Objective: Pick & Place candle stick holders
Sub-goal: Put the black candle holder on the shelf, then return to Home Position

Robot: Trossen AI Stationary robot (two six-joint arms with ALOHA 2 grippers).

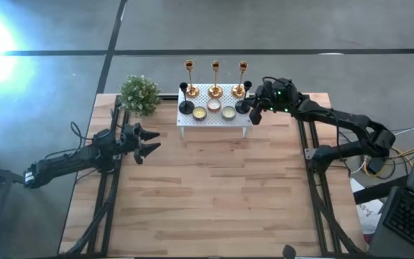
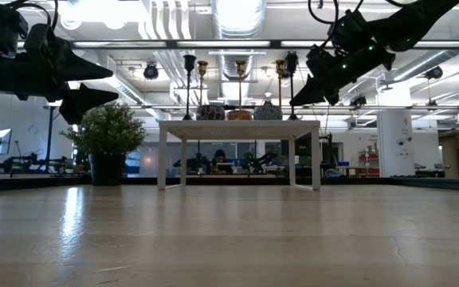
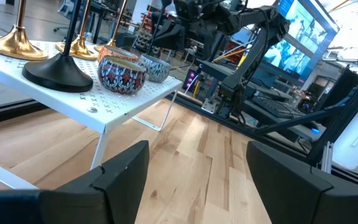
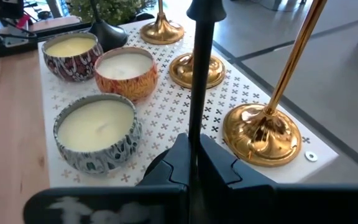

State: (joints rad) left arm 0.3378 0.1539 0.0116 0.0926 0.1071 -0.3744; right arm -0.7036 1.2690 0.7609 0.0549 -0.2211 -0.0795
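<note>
Three gold candlesticks [image 1: 215, 79] stand by their round bases in a row along the far side of the white perforated rack [image 1: 192, 124]. A black candlestick [image 1: 185, 105] stands at the rack's left end and another [image 1: 244, 103] at its right end. My right gripper [image 1: 253, 115] is at the rack's right end, shut on the right black candlestick [image 4: 199, 56]. My left gripper [image 1: 149, 142] hovers open and empty above the table, left of the rack; its wrist view shows the left black candlestick's base [image 3: 58, 71]. My right gripper pinches the black candlestick's thin stem [image 4: 196, 118] between its two fingers [image 4: 166, 163], low on the stem. It comes from the table's right side, slanting down, with the fingers across the stem. The candlestick is upright; the fingers hide part of its base in the wrist view.
Three round cream-filled candle tins [image 4: 98, 127] sit on the rack beside the candlesticks, close to the held stem. A potted green plant [image 1: 139, 93] stands at the table's far left. The nearest gold base [image 4: 263, 134] is right beside my right gripper.
</note>
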